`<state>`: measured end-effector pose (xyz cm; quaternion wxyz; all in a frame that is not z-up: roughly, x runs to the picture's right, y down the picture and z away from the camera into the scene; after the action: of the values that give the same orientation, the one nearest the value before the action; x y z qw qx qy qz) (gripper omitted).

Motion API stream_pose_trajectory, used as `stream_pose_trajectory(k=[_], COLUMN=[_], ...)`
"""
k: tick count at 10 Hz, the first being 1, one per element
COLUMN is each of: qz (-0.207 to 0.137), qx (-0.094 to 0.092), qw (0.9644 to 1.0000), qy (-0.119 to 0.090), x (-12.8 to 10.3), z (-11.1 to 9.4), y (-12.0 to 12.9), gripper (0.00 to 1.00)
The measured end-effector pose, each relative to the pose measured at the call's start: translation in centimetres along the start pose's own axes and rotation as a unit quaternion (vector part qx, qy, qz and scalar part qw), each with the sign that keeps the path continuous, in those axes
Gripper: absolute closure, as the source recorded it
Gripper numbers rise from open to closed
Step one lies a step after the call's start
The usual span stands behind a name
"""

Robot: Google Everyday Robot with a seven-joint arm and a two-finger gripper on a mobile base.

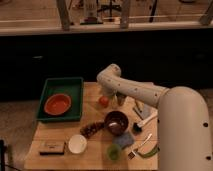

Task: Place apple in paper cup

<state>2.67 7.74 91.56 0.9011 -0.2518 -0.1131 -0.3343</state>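
The apple (103, 101) is a small red-orange fruit lying on the wooden table (60, 131), near its back middle. My gripper (106, 92) hangs from the white arm (135, 90) directly above the apple, close to it or touching it. A small tan cup (120, 98) that looks like paper stands just to the right of the apple, partly hidden by the arm. A white cup (77, 144) stands near the front left.
A green tray (75, 85) at the left holds an orange bowl (58, 104). A dark bowl (116, 122) sits mid-table with a dark brown object (90, 129) to its left. A small green cup (114, 152), a fork (140, 145), a white utensil (144, 121) and a flat box (52, 147) lie towards the front.
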Motion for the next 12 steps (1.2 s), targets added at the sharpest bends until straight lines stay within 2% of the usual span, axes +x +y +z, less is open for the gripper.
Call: stream_pose_trajectory(k=[5,7,8,12], qz=[-0.005,-0.011,-0.011,-0.017], qx=[-0.008,-0.010,-0.010,-0.005], qw=[0.9997,0.9996,0.9996,0.9996], qy=[-0.020,-0.023,-0.023,-0.024], x=[-0.4,-0.7,-0.7,-0.7], z=[1.6,1.9,1.9,1.6], y=[-0.3,-0.3,-0.3,-0.5], gripper=[0.21,0.40,0.46,0.88])
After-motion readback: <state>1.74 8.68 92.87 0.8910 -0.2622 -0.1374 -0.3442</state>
